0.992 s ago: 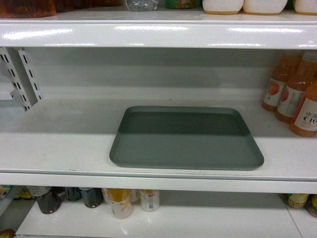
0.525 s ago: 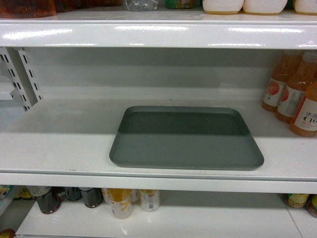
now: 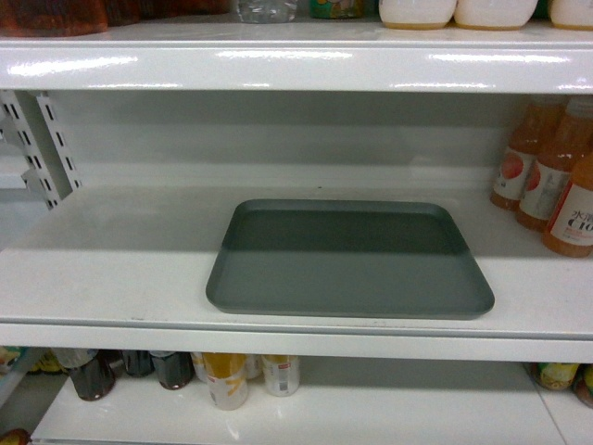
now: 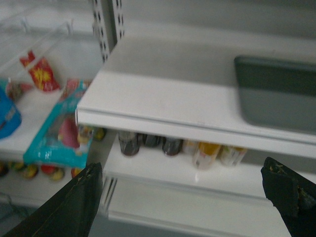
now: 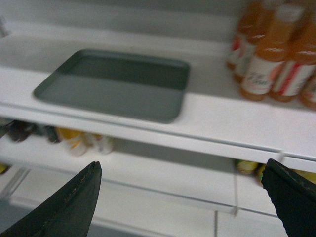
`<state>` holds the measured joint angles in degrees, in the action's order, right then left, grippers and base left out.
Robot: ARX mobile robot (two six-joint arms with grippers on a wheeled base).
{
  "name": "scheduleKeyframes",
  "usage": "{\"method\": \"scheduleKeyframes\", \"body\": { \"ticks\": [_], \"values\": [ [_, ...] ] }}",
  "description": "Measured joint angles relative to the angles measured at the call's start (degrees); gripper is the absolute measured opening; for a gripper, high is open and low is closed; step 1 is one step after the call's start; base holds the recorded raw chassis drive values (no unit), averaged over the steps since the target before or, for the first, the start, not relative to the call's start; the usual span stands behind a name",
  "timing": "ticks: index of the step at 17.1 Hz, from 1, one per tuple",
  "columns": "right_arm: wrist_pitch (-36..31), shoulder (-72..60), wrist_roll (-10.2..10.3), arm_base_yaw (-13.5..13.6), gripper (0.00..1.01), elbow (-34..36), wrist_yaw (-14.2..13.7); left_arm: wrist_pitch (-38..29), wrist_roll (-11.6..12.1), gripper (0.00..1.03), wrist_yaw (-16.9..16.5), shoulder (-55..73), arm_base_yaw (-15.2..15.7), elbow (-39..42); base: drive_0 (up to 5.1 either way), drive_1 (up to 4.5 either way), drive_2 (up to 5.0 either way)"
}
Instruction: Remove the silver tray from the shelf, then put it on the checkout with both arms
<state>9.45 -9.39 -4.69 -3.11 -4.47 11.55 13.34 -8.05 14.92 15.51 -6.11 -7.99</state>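
While both pincers, left pincer [image 4: 182,197] and right pincer [image 5: 182,197], hang spread below the shelf [image 3: 111,269] front lip, the grey-green tray [image 3: 350,260] lies flat near that edge, long axis parallel, roughly between them.

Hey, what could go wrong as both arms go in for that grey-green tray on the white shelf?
The flat grey-green tray lies flush on the glossy white shelf board, so fingers may slip on its low rim. The orange drink bottles stand close beside it on the right, where the right gripper might knock them. Uneven lifting by the left gripper would tilt it.
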Motion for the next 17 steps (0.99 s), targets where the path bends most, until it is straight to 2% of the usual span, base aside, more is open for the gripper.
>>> {"method": "scheduleKeyframes", "body": {
  "ticks": [1,2,3,4,5,7,9,14,17],
  "values": [
    [-1.36,-5.99,-0.98,0.31,0.98,-0.83,3.61,-3.19,-3.02,0.98,-0.17,7.91,1.70,-1.14,0.0,0.00,0.0],
    [-4.59,-12.00,-1.40,1.81,0.98,-1.55,3.45,-7.34,-4.22,0.98,-2.60,15.67,3.69,-1.38,0.0,0.00,0.0],
    [-8.07,-18.88,-1.29,2.97,0.98,-2.67,3.28,-12.22,-4.72,0.98,-7.76,24.02,4.57,-2.51,0.0,0.00,0.0],
    [-12.79,-25.94,-1.16,4.55,0.98,-3.74,1.75,-17.64,-5.03,0.98,-12.50,32.92,4.76,-4.74,0.0,0.00,0.0],
    [-18.91,-35.06,-0.77,6.29,0.98,-5.64,0.42,-24.11,-3.34,0.98,-14.64,43.01,4.26,-7.78,0.0,0.00,0.0],
    [-29.94,-52.96,0.37,8.41,0.98,-10.21,-1.70,-31.61,-0.46,0.98,-15.80,61.83,3.15,-14.45,0.0,0.00,0.0],
    [-36.72,-67.89,1.25,8.74,0.98,-16.31,-3.04,-33.11,0.92,0.98,-15.98,75.17,2.34,-21.11,0.0,0.00,0.0],
    [-39.95,-91.01,2.34,8.81,0.98,-31.36,-4.57,-31.93,2.19,0.98,-13.27,94.29,-0.70,-37.31,0.0,0.00,0.0],
    [-39.89,-93.39,2.49,8.81,0.98,-33.59,-4.68,-31.82,2.16,0.98,-12.98,96.15,-1.03,-39.30,0.0,0.00,0.0]
  ]
}}
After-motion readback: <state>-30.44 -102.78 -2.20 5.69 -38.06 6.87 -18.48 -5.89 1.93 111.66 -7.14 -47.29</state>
